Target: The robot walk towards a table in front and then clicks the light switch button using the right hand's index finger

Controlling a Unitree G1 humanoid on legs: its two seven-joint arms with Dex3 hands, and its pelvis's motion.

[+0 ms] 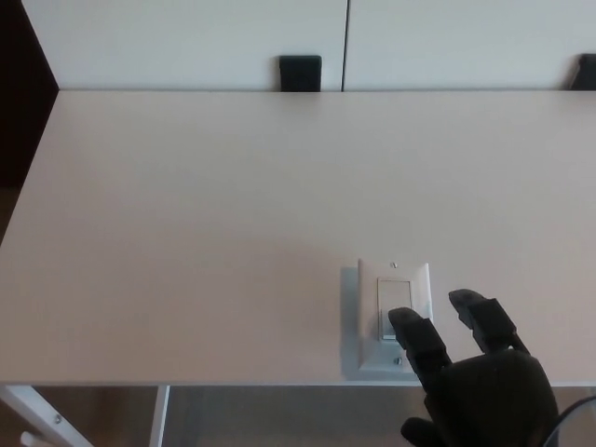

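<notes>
1. Work surface (pixel 233 205): a plain white top fills most of the head view. Its near edge runs along the bottom of the frame and its left edge slants away at the upper left.
2. Light switch (pixel 394 312): a white wall-type plate with a rectangular rocker in its middle lies flat on the surface, close to the near edge and right of centre. One small screw shows at the top of the plate and another near its bottom.
3. Right hand (pixel 470 377): black, entering from the bottom right corner, palm down. Its two thick fingers are spread apart and extended forward. It grasps nothing and is released, not clenched.
4. Index finger (pixel 414 337): the inner of the two fingers lies over the lower part of the switch plate, its tip on the lower end of the rocker. Whether it presses down cannot be told.
5. Second finger (pixel 480 317): apart from the switch, over bare surface just to the plate's right.
6. Thumb: only a small part shows at the bottom edge of the frame.
7. Left hand: not in view.
8. Background: a white panel wall stands behind the surface. A dark block (pixel 300 73) sits at the far edge near centre and another at the far right corner.
</notes>
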